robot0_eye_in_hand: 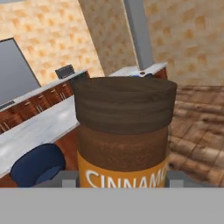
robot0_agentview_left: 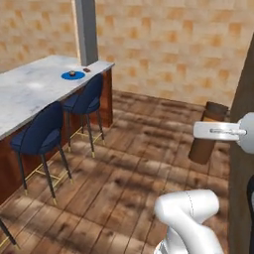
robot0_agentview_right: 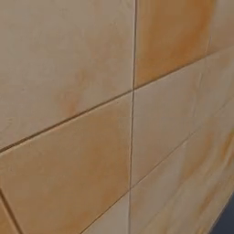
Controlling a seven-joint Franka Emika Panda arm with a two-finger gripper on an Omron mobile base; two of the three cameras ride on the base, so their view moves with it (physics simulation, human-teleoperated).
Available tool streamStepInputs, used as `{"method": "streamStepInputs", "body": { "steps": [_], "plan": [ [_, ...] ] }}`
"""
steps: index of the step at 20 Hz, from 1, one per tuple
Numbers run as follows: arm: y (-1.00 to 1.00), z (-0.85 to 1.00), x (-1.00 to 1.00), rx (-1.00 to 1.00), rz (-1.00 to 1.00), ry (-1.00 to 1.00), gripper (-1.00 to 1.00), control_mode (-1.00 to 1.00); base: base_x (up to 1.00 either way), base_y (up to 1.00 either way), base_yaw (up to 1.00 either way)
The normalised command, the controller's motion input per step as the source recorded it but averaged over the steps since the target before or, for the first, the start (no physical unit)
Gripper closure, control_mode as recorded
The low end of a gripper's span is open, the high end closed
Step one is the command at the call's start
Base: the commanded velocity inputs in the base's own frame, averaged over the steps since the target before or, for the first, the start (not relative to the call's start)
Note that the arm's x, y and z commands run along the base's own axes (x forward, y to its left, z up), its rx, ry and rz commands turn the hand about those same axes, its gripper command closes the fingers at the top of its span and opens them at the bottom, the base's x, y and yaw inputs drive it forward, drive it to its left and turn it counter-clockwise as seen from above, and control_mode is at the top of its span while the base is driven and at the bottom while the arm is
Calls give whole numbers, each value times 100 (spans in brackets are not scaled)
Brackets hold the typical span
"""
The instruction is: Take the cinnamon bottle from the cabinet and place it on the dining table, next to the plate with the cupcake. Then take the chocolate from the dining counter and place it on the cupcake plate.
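Dark brown, orange-banded cinnamon bottle (robot0_eye_in_hand: 124, 131)

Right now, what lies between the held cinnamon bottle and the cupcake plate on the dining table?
In the left base view, bare wood floor and a blue stool separate the cinnamon bottle from the plate on the dining table.

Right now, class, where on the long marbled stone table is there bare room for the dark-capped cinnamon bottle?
The marbled stone table lies bare from the round blue plate toward the camera, above the two blue stools. It is crowded only at the far end: plate, brown cupcake, small dark chocolate bar.
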Motion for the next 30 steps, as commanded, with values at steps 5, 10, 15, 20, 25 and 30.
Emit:
{"method": "streamStepInputs", "body": {
  "steps": [5, 10, 15, 20, 25, 30],
  "plan": [
    [0, 0, 0, 0, 0, 0, 100, 100, 15, -82, 49],
    [0, 0, 0, 0, 0, 0, 100, 100, 3, -85, 48],
    [0, 0, 0, 0, 0, 0, 100, 100, 14, -89, 48],
    [0, 0, 0, 0, 0, 0, 100, 100, 61, -99, 40],
    [0, 0, 0, 0, 0, 0, 100, 100, 77, -100, 34],
    [0, 0, 0, 0, 0, 0, 100, 100, 69, -100, 34]
  ]
}}
